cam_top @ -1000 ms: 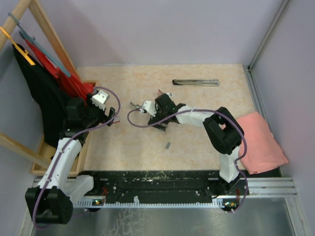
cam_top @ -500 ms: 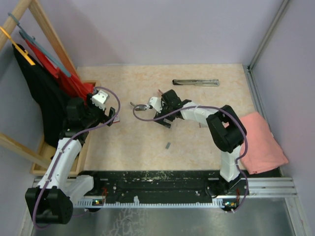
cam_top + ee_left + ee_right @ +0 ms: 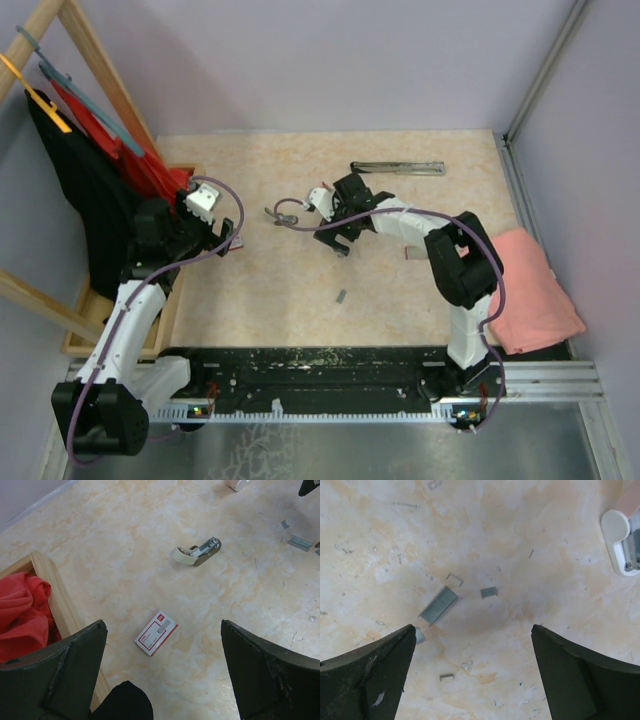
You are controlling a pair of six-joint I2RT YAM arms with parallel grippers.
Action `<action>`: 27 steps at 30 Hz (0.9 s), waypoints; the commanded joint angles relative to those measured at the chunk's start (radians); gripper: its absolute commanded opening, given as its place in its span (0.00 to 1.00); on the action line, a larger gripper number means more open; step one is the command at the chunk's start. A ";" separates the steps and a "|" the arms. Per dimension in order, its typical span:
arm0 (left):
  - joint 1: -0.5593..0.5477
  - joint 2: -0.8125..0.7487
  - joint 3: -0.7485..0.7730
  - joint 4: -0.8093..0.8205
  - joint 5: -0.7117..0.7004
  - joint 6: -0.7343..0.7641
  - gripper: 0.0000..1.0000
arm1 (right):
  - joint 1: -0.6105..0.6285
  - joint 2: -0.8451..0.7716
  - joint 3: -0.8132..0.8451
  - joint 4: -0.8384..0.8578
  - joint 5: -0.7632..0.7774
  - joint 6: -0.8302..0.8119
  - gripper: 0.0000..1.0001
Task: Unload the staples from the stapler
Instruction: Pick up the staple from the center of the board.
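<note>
A small cream-and-metal stapler (image 3: 197, 553) lies open on the marbled table, seen small from above as the stapler (image 3: 284, 213). A white stapler end (image 3: 621, 540) shows at the right edge of the right wrist view. Loose grey staples (image 3: 438, 605) lie on the table just ahead of my right gripper (image 3: 473, 627), which is open and holds nothing. More staples (image 3: 300, 542) show at the left wrist view's right edge. One staple piece (image 3: 341, 296) lies nearer the front. My right gripper (image 3: 347, 218) hovers right of the stapler. My left gripper (image 3: 162, 624) is open and empty, at the left (image 3: 228, 240).
A red-and-white box (image 3: 156, 632) lies on the table below the left gripper. A long thin silver bar (image 3: 398, 167) lies at the back. A pink cloth (image 3: 530, 290) sits at the right, and a wooden frame (image 3: 55, 600) with red cloth (image 3: 20, 610) at the left.
The right arm has swung its gripper to the right and toward the back of the table. The left arm has stayed put, and both grippers remain open.
</note>
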 commanded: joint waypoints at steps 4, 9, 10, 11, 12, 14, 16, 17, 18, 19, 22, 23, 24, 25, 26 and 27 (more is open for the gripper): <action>0.011 -0.007 0.016 0.005 0.022 -0.012 0.99 | -0.025 -0.020 0.107 0.013 -0.013 0.219 0.93; 0.013 -0.004 0.016 0.006 0.022 -0.013 0.99 | -0.025 -0.006 0.123 0.013 0.053 0.388 0.81; 0.014 -0.005 0.017 0.006 0.024 -0.012 0.99 | -0.025 -0.003 0.124 0.010 0.061 0.417 0.79; 0.015 -0.005 0.016 0.006 0.024 -0.012 0.99 | -0.025 0.000 0.123 0.010 0.068 0.440 0.78; 0.016 -0.005 0.016 0.006 0.024 -0.012 0.99 | -0.025 0.001 0.118 0.012 0.080 0.460 0.76; 0.017 -0.004 0.017 0.006 0.024 -0.012 0.99 | -0.025 0.000 0.105 0.021 0.090 0.487 0.71; 0.017 -0.005 0.017 0.006 0.025 -0.013 0.99 | -0.025 -0.002 0.085 0.037 0.098 0.502 0.67; 0.018 -0.005 0.017 0.006 0.026 -0.013 0.99 | -0.026 0.000 0.077 0.045 0.099 0.507 0.62; 0.018 -0.005 0.017 0.005 0.027 -0.014 0.99 | -0.025 0.003 0.072 0.050 0.098 0.512 0.54; 0.019 -0.004 0.017 0.006 0.027 -0.014 0.99 | -0.025 0.007 0.071 0.051 0.094 0.517 0.50; 0.019 -0.005 0.017 0.005 0.029 -0.014 0.99 | -0.025 0.026 0.074 0.052 0.087 0.530 0.49; 0.019 -0.005 0.017 0.006 0.029 -0.014 0.99 | -0.025 0.031 0.077 0.050 0.083 0.531 0.49; 0.021 -0.004 0.016 0.005 0.029 -0.014 0.99 | -0.025 0.035 0.079 0.050 0.081 0.534 0.49; 0.020 -0.005 0.017 0.005 0.029 -0.015 0.99 | -0.025 0.039 0.078 0.050 0.076 0.536 0.49; 0.020 -0.005 0.017 0.006 0.029 -0.014 0.99 | -0.025 0.043 0.078 0.049 0.068 0.538 0.49; 0.020 -0.005 0.016 0.005 0.030 -0.014 0.99 | -0.025 0.046 0.079 0.049 0.060 0.541 0.49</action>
